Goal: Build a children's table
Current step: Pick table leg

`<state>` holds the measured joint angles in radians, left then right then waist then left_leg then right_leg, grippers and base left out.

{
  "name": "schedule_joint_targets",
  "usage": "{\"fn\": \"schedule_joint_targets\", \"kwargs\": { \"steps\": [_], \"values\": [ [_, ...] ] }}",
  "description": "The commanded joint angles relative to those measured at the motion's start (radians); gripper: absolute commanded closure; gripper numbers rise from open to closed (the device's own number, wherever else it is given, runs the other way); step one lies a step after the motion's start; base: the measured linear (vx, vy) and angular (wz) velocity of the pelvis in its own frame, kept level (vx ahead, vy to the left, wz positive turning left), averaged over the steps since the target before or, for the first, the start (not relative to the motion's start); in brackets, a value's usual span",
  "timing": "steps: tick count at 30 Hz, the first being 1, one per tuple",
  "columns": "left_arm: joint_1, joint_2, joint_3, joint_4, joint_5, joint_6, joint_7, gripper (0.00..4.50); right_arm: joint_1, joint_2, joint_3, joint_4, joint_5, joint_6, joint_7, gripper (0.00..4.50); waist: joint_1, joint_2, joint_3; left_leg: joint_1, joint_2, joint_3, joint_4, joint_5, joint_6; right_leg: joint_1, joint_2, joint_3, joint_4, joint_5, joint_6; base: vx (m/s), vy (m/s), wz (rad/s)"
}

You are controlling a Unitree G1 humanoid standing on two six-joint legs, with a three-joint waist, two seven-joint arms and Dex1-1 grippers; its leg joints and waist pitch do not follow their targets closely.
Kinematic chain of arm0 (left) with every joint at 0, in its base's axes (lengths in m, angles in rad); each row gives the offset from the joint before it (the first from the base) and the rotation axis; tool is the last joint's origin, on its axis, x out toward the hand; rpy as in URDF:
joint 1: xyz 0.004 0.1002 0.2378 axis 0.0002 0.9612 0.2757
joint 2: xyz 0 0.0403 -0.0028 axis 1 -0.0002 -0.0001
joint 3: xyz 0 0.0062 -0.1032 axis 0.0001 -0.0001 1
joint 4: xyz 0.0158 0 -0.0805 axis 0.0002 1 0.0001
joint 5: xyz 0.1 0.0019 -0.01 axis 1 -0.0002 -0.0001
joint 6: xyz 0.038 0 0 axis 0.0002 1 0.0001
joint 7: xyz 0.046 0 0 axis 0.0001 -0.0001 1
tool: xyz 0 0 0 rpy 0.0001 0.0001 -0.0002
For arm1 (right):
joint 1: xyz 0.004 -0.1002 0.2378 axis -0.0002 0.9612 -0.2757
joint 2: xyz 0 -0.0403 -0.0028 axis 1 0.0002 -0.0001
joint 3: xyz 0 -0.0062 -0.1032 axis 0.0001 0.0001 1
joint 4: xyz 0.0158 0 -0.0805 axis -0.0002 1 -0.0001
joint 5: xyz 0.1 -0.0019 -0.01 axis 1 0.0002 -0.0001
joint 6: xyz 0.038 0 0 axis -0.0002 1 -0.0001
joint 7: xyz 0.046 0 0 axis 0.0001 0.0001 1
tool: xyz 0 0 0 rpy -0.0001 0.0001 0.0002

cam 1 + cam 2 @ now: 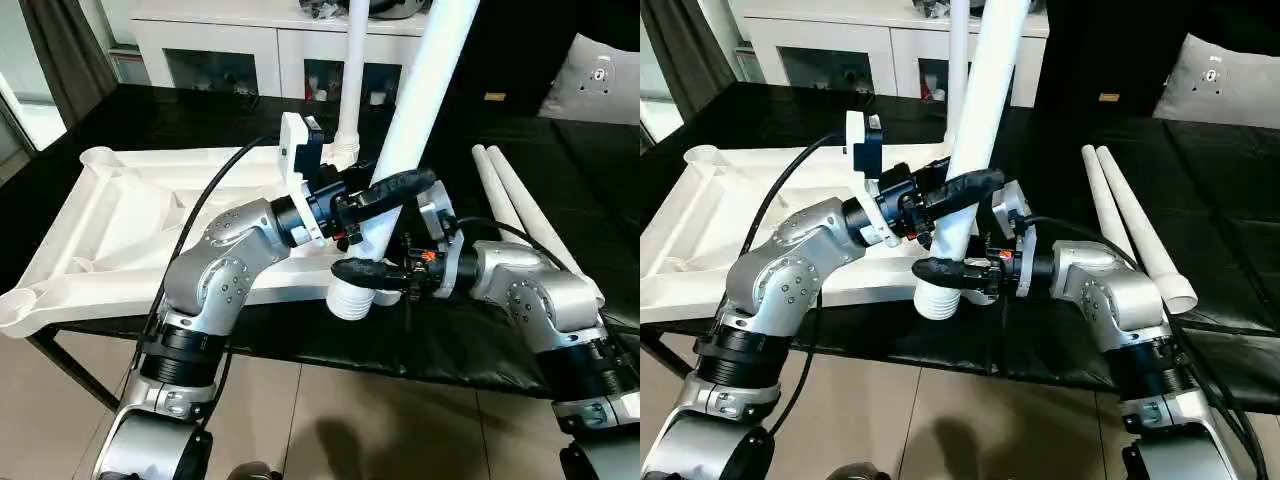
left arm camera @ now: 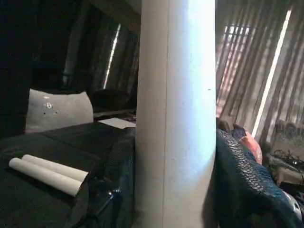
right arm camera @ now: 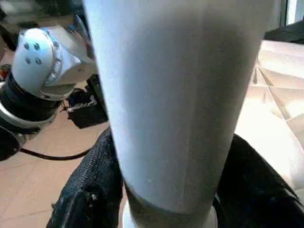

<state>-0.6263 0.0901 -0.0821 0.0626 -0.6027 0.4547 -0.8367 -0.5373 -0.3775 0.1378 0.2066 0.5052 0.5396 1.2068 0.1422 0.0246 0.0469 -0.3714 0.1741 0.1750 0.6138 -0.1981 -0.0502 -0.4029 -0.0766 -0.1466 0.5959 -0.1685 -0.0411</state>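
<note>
The tabletop [image 1: 150, 215] lies upside down at left, one leg [image 1: 350, 85] standing in its far corner. Another leg [image 1: 405, 160] leans at the near edge — two more [image 1: 525, 215] lie right. Behind — a cabinet [image 1: 255, 45].

Both claws, L [image 1: 385, 205] & R [image 1: 375, 280], clamped.

From the head we look forward and down over both forearms at the tabletop [image 1: 130, 215]; the two eye views share this scene, slightly offset sideways. Left wrist camera sits very close to the held leg [image 2: 175, 118], facing past it toward two spare legs [image 2: 47, 173]. Right wrist camera sits just as close to that leg, facing the floor and the tabletop's ribbed underside.
</note>
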Motion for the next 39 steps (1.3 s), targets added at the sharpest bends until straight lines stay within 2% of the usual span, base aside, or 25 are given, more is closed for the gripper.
{"fn": "schedule_joint_targets", "kwargs": {
  "steps": [1, 7, 13, 16, 20, 21, 23, 25, 27, 28, 31, 34, 39],
  "values": [
    [-0.003, -0.002, 0.010, -0.018, 0.001, -0.005, 0.003, 2.69, 0.006, -0.001, 0.004, 0.001, -0.007, -0.009, -0.002, 1.85, -0.001, -0.016, -0.078, 0.003, 0.067, -0.024, -0.060, -0.051, 0.090, 0.069, -0.093, 0.074, -0.065, -0.210, -0.120, 0.000, 0.000, 0.00],
    [-0.004, -0.002, 0.009, -0.019, -0.002, -0.003, 0.006, 2.69, 0.005, 0.003, 0.002, 0.006, -0.005, -0.011, 0.001, 1.85, -0.001, -0.015, -0.077, 0.005, 0.069, -0.025, -0.061, -0.059, 0.088, 0.069, -0.093, 0.075, -0.067, -0.222, -0.116, 0.000, 0.000, 0.00],
    [-0.003, 0.000, 0.009, -0.019, -0.004, 0.001, 0.003, 2.69, 0.005, 0.009, -0.005, 0.005, 0.002, -0.004, 0.005, 2.45, -0.001, -0.016, -0.078, 0.004, 0.068, -0.025, -0.061, -0.056, 0.089, 0.069, -0.093, 0.075, -0.066, -0.216, -0.117, 0.000, 0.000, 0.00],
    [-0.005, 0.001, 0.008, -0.016, -0.002, 0.000, 0.001, 2.69, 0.006, 0.008, -0.005, 0.006, 0.004, -0.002, 0.008, 2.53, -0.001, -0.016, -0.077, 0.004, 0.068, -0.025, -0.060, -0.054, 0.090, 0.069, -0.093, 0.075, -0.064, -0.209, -0.120, 0.000, 0.000, 0.00],
    [-0.006, -0.002, 0.003, -0.009, 0.006, -0.005, 0.004, 2.69, 0.009, 0.006, -0.005, 0.007, 0.003, -0.002, 0.009, 2.57, -0.002, -0.024, -0.077, 0.004, 0.068, -0.023, -0.060, -0.051, 0.092, 0.069, -0.093, 0.076, -0.064, -0.217, -0.117, 0.000, 0.000, 0.00],
    [-0.006, -0.003, 0.002, -0.007, 0.008, -0.006, 0.006, 2.69, 0.009, 0.007, -0.005, 0.007, 0.002, -0.002, 0.009, 2.57, -0.001, -0.021, -0.077, 0.004, 0.067, -0.023, -0.060, -0.048, 0.093, 0.069, -0.094, 0.076, -0.064, -0.220, -0.116, 0.000, 0.000, 0.00],
    [-0.006, -0.009, 0.001, -0.001, 0.024, -0.007, 0.035, 2.69, 0.010, 0.011, -0.003, 0.019, -0.009, -0.011, 0.000, 2.57, -0.004, -0.028, -0.076, 0.004, 0.067, -0.022, -0.060, -0.047, 0.096, 0.069, -0.093, 0.076, -0.065, -0.230, -0.111, 0.000, 0.000, 0.00],
    [-0.005, -0.014, 0.003, -0.005, 0.016, 0.010, 0.047, 1.99, 0.008, 0.020, 0.000, 0.029, -0.024, -0.017, -0.025, 2.57, -0.004, -0.026, -0.076, 0.004, 0.067, -0.022, -0.060, -0.045, 0.094, 0.068, -0.094, 0.076, -0.067, -0.242, -0.105, 0.000, 0.000, 0.00],
    [-0.001, -0.017, 0.000, -0.016, 0.008, 0.024, 0.049, 1.99, 0.005, 0.029, 0.001, 0.033, -0.031, -0.016, -0.046, 2.58, -0.005, -0.022, -0.077, 0.005, 0.068, -0.023, -0.060, -0.040, 0.092, 0.066, -0.093, 0.076, -0.067, -0.234, -0.107, 0.000, 0.000, 0.00],
    [0.000, -0.017, -0.001, -0.020, 0.006, 0.028, 0.050, 1.93, 0.005, 0.031, 0.001, 0.034, -0.033, -0.016, -0.052, 2.59, -0.006, -0.024, -0.077, 0.004, 0.068, -0.023, -0.060, -0.039, 0.089, 0.067, -0.093, 0.076, -0.065, -0.229, -0.110, 0.000, 0.000, 0.00],
    [0.008, -0.029, -0.030, -0.038, 0.032, 0.006, 0.058, 1.57, 0.016, 0.048, 0.013, 0.026, -0.053, -0.020, -0.091, 2.59, -0.007, -0.022, -0.077, 0.004, 0.068, -0.023, -0.060, -0.041, 0.090, 0.068, -0.093, 0.076, -0.065, -0.222, -0.111, 0.000, 0.000, 0.00],
    [0.006, -0.053, -0.059, -0.059, 0.039, 0.002, 0.061, 1.59, 0.027, 0.086, 0.024, 0.046, -0.092, -0.053, -0.163, 2.59, -0.008, -0.022, -0.077, 0.005, 0.067, -0.023, -0.061, -0.040, 0.085, 0.066, -0.094, 0.077, -0.067, -0.225, -0.108, 0.000, 0.000, 0.00],
    [0.013, -0.071, -0.079, -0.102, 0.018, 0.019, 0.056, 1.59, 0.026, 0.118, 0.010, 0.070, -0.105, -0.061, -0.223, 2.59, -0.010, -0.021, -0.076, 0.006, 0.069, -0.023, -0.063, -0.061, 0.078, 0.067, -0.095, 0.077, -0.068, -0.237, -0.107, 0.000, 0.000, 0.00]
  ]
}}
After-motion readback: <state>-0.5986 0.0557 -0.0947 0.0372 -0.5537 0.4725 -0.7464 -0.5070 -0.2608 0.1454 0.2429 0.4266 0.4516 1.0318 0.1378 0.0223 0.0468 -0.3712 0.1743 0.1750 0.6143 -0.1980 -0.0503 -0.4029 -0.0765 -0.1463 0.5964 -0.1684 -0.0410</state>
